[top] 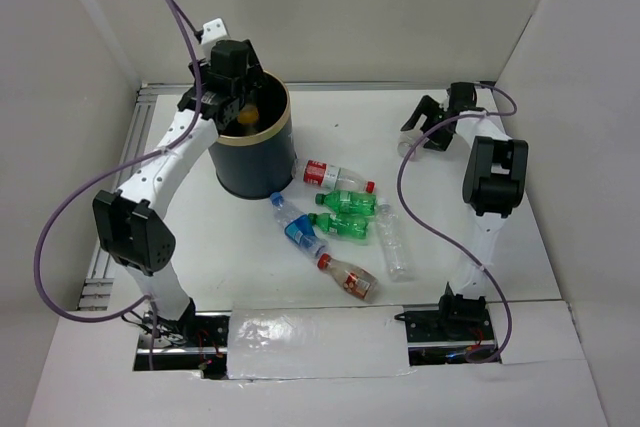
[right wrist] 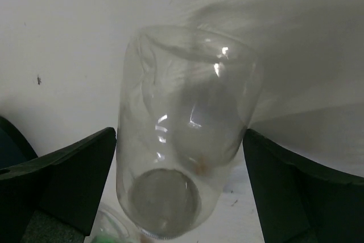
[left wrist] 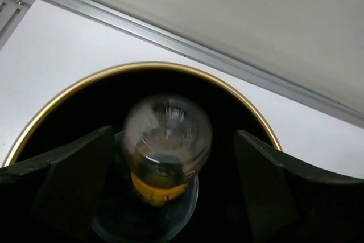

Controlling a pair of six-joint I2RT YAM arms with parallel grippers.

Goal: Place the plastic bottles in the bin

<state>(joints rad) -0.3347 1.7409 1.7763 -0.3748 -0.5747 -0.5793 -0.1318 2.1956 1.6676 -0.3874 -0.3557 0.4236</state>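
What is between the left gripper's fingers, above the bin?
A clear bottle with a yellow label, blurred, touching neither finger of the left gripper, over the dark opening of the bin. The left wrist view shows it best.

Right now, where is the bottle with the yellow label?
In the left wrist view the yellow-labelled bottle is in the mouth of the dark bin, between the fingers of the open left claw; from above, that is far left.
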